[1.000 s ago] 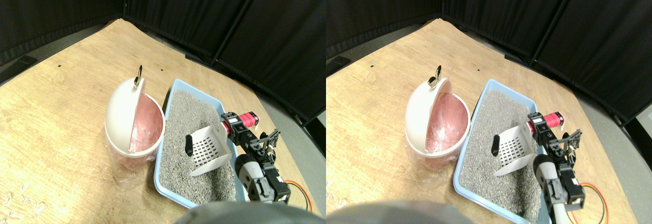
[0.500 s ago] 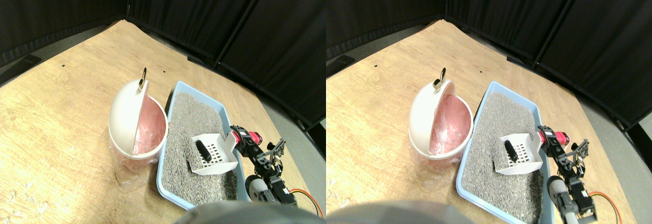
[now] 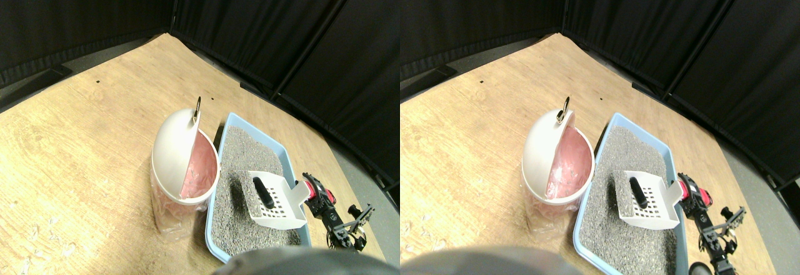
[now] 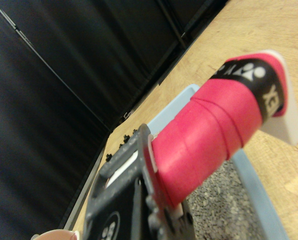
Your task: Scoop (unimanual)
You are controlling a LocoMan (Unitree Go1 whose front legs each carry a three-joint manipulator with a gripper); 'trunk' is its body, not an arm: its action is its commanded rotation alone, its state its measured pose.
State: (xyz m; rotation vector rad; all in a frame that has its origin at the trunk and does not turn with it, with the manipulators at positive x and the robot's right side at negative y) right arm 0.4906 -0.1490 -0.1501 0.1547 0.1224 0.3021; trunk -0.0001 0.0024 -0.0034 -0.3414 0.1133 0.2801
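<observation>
Over the litter tray (image 3: 289,159) – white slotted scoop (image 3: 273,203) level above the grey litter (image 3: 240,162), dark lump (image 3: 263,193) lying in it | right gripper (image 3: 317,199) clamped on the scoop's red-wrapped handle (image 4: 208,135) at tray's right edge | bin (image 3: 181,162) just left of tray – lid (image 3: 173,151) tipped open, pink liner showing

Black open-frame manipulator (image 3: 337,222), screws visible.
</observation>
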